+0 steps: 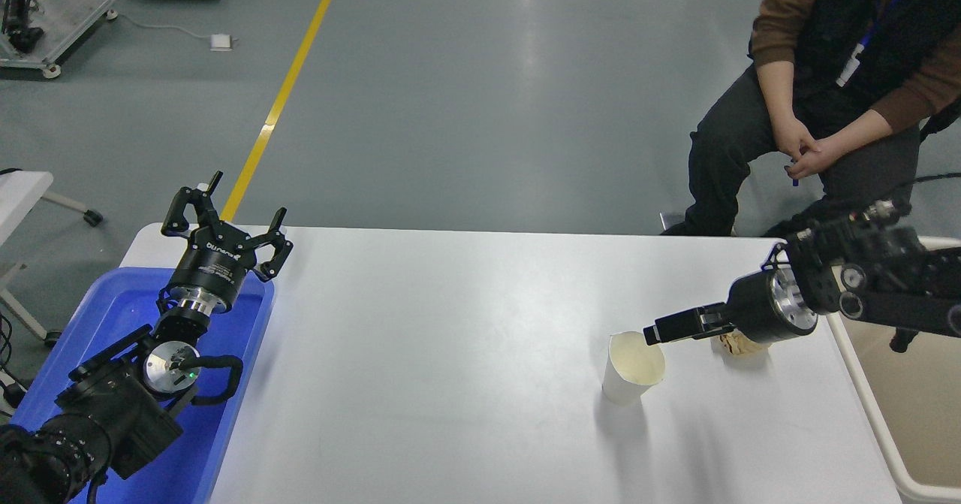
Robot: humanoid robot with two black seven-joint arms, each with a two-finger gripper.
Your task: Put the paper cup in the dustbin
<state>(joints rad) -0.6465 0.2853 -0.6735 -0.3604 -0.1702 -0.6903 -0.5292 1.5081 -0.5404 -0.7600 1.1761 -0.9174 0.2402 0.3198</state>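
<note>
I held the right tool (655, 333) at the paper cup's (632, 367) right rim to grasp it; its spread I couldn't tell.

The right arm (871, 279) hides most of the crumpled brown paper ball (739, 345).

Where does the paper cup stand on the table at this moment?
In the head view, the paper cup stands upright on the right half of the table, just left of the right gripper and the crumpled brown paper ball.
</note>
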